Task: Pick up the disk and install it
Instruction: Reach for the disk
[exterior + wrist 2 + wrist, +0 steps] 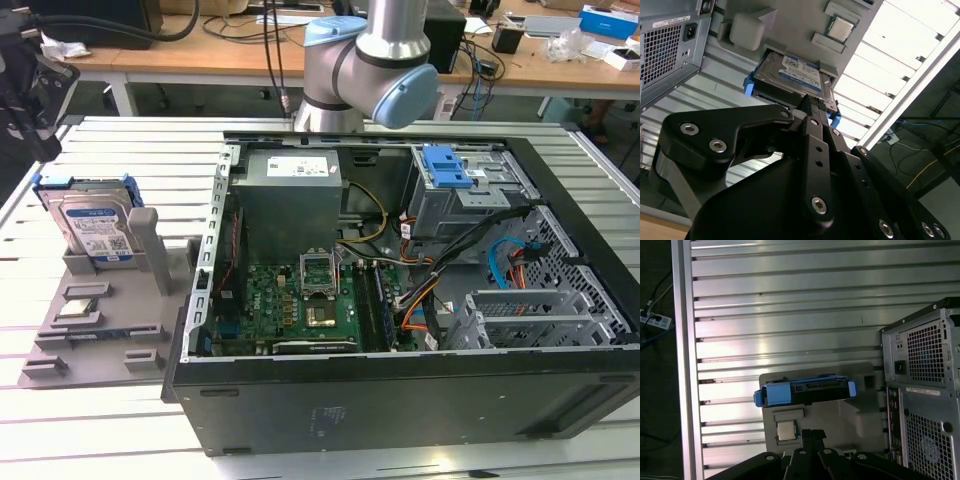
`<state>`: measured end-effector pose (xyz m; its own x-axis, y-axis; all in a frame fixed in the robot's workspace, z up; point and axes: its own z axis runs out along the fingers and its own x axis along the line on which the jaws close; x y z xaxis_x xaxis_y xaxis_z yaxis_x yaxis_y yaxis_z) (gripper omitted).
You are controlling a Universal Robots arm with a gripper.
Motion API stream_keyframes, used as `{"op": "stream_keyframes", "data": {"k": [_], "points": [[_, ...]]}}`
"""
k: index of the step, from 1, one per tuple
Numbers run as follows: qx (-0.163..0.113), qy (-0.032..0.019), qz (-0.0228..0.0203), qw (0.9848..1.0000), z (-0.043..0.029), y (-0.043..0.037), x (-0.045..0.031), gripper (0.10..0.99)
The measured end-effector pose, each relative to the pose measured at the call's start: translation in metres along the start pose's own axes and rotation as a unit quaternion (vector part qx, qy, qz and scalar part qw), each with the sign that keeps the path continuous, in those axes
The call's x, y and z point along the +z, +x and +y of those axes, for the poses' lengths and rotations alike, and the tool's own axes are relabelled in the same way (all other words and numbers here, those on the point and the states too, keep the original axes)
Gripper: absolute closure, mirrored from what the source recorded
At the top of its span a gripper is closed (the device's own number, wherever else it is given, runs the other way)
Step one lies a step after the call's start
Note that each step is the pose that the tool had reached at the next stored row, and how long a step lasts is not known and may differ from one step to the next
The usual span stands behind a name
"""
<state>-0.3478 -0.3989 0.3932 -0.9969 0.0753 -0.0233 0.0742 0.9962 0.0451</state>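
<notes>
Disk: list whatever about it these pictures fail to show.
1. Second wrist view: near edge of the disk, behind the gripper.
2. First wrist view: its label face, turned edge-on to the camera.
3. Exterior view: its bottom edge, sunk in the grey holder.

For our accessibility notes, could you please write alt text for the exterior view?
The disk stands on edge in a grey holder at the exterior view's left, on a slatted metal table. Beside it lies an open computer case with its motherboard exposed; the robot arm rises behind it.
</notes>
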Motion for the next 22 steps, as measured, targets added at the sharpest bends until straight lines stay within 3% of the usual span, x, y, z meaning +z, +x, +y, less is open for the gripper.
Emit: {"op": "stream_keyframes", "data": {"k": [10, 22], "points": [[0.000, 0.0000, 0.0000, 1.0000, -0.0011, 0.0152, -0.0003, 0.980], [0.000, 0.0000, 0.0000, 1.0000, -0.0012, 0.0167, -0.0003, 0.980]]}}
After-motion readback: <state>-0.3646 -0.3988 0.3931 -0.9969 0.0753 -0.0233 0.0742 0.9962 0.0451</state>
